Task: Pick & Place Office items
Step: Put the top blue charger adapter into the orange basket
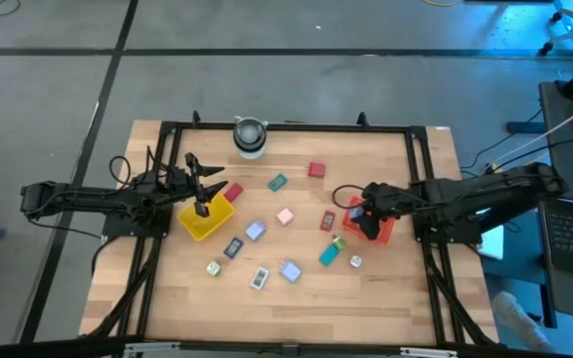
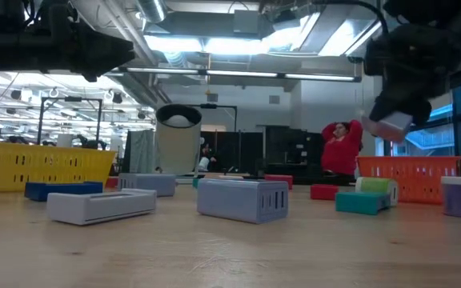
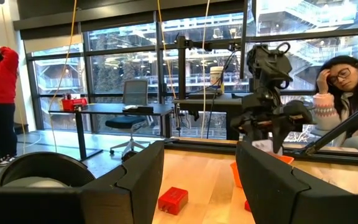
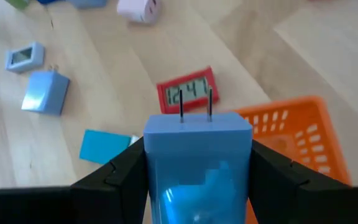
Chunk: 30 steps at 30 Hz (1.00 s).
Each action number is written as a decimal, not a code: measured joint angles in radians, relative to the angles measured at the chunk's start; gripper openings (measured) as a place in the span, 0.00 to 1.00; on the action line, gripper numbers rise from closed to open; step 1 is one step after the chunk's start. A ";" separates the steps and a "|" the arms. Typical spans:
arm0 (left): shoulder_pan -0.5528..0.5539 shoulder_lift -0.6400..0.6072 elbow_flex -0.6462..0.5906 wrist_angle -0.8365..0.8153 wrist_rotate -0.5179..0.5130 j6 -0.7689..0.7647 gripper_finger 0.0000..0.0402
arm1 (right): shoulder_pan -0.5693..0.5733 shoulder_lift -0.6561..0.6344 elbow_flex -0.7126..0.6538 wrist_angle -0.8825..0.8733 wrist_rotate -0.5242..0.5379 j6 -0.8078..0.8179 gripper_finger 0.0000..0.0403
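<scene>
My right gripper (image 1: pixel 358 212) hangs over the left rim of the orange tray (image 1: pixel 378 229), shut on a pale blue plug adapter (image 4: pixel 197 155) whose two metal prongs (image 4: pixel 194 102) point away from the wrist. In the low view the adapter (image 2: pixel 390 126) is held high above the table. My left gripper (image 1: pixel 205 191) stands open and empty above the yellow tray (image 1: pixel 207 219). Several office items lie flat on the wood between the trays, among them a red clock (image 4: pixel 187 91), a pink piece (image 1: pixel 286 216), a teal block (image 1: pixel 328 255) and a pale blue block (image 1: pixel 290 270). My right gripper pinches the adapter's two side faces (image 4: pixel 151 158) between its two fingers (image 4: pixel 114 177). The fingers slant down from the table's right side and lie along the body, with the pronged end sticking out past the fingertips. The adapter is lifted clear, above the tray's rim and the table.
A round white-and-grey cylinder (image 1: pixel 250 136) stands at the far edge. A red block (image 1: pixel 316 170) and a teal one (image 1: pixel 278 183) lie near it. A black frame (image 1: pixel 286 126) borders the table. People show in the room beyond.
</scene>
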 joint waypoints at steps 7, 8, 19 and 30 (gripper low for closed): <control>0.000 0.000 0.000 0.000 0.000 0.000 0.49 | 0.012 0.033 0.000 -0.058 -0.011 0.030 0.52; 0.000 0.000 0.000 -0.001 0.000 0.000 0.49 | 0.012 0.039 0.000 -0.063 -0.010 0.031 0.52; 0.000 0.000 0.000 0.000 0.000 -0.001 0.49 | 0.012 0.172 0.000 -0.063 -0.010 0.030 0.52; 0.000 0.000 0.000 -0.001 0.000 -0.001 0.49 | 0.012 0.334 0.000 -0.018 -0.010 0.023 0.52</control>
